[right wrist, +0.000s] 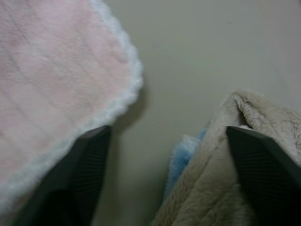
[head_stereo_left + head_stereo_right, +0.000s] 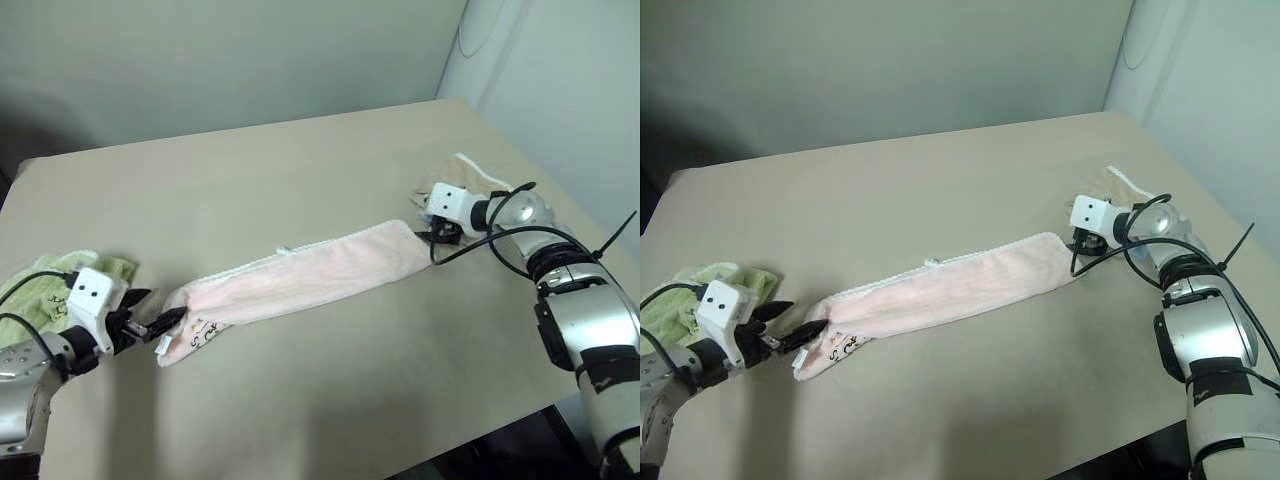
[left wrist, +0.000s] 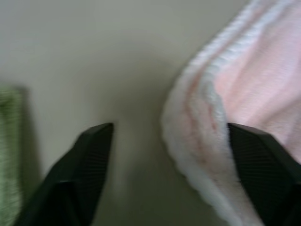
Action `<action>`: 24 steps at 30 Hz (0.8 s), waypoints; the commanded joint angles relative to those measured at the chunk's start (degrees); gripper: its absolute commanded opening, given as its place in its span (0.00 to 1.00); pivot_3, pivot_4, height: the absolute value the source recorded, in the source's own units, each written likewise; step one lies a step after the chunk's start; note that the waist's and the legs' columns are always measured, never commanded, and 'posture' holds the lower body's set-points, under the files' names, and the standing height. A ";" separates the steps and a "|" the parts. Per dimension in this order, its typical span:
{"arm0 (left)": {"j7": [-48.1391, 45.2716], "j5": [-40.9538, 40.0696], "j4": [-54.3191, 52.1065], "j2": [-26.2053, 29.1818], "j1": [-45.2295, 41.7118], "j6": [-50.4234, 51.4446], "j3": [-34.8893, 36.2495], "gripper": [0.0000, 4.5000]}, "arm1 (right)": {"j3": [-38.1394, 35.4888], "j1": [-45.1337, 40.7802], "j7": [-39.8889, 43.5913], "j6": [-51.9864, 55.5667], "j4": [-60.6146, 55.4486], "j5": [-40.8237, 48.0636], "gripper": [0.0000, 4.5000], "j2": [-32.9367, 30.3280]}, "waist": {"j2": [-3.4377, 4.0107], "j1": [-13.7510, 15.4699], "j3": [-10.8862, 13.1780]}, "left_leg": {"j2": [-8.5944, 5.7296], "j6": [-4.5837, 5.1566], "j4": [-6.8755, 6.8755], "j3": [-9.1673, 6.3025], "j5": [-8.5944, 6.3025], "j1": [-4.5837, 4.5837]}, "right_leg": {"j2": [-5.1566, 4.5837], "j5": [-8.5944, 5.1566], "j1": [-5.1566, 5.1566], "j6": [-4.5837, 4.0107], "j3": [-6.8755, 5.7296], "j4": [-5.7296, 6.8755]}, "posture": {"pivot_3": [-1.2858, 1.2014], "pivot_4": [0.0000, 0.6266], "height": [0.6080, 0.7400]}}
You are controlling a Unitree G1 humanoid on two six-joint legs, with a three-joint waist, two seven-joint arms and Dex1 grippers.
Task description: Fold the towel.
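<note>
On the tan bench [image 2: 300, 380] the towel [image 2: 310, 275] lies as a long strip, both sets of fingers released, left [image 2: 152, 322] and right [image 2: 437, 232] at its ends; next, regrip each end squarely, clear of neighbouring towels.

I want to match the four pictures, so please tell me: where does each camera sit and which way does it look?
Left eye, right eye: on the head, looking forward and down at the beige table; both arms show, with the long pale pink terry towel between the left gripper and the right gripper.
Left wrist: along its open black fingers at the pink towel's end and a green terry towel.
Right wrist: along its open fingers between the pink towel's other end and a tan fluffy towel.
All share the pink towel.
</note>
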 commanded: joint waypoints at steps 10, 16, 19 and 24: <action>-0.24 -21.50 -15.24 -4.26 10.27 12.74 24.00 1.00 | -17.98 10.25 20.38 25.60 -21.23 23.82 1.00 -4.94 | -0.07 -0.04 -0.04 | 0.00 -0.67 -0.14 0.02 0.38 0.09 | 0.01 -0.02 0.16 -0.01 0.02 -0.19 | 0.52 0.24 1.00; -6.06 -21.88 -26.86 -4.33 21.66 12.67 19.54 1.00 | -21.81 25.25 20.97 51.53 -52.01 36.37 1.00 -5.20 | -0.02 -0.17 -0.01 | 0.01 -0.74 0.07 0.02 0.42 0.17 | 0.08 -0.05 0.28 0.02 0.03 -0.12 | 0.52 0.24 1.00; -6.89 -20.10 -26.20 -3.94 24.13 11.76 17.66 1.00 | -23.42 30.18 18.82 60.55 -60.09 40.49 1.00 -5.92 | 0.00 -0.19 0.01 | 0.00 -0.69 0.12 0.04 0.39 0.39 | 0.09 -0.17 0.49 0.01 0.08 -0.12 | 0.52 0.24 1.00; -8.70 -17.28 -24.43 -2.46 24.00 9.74 16.04 1.00 | -25.89 34.15 16.10 70.48 -65.58 45.73 1.00 -7.01 | -0.04 -0.07 -0.01 | 0.00 -0.14 0.22 0.02 0.08 0.54 | 0.10 -0.23 0.64 0.05 0.08 -0.11 | 0.52 0.24 1.00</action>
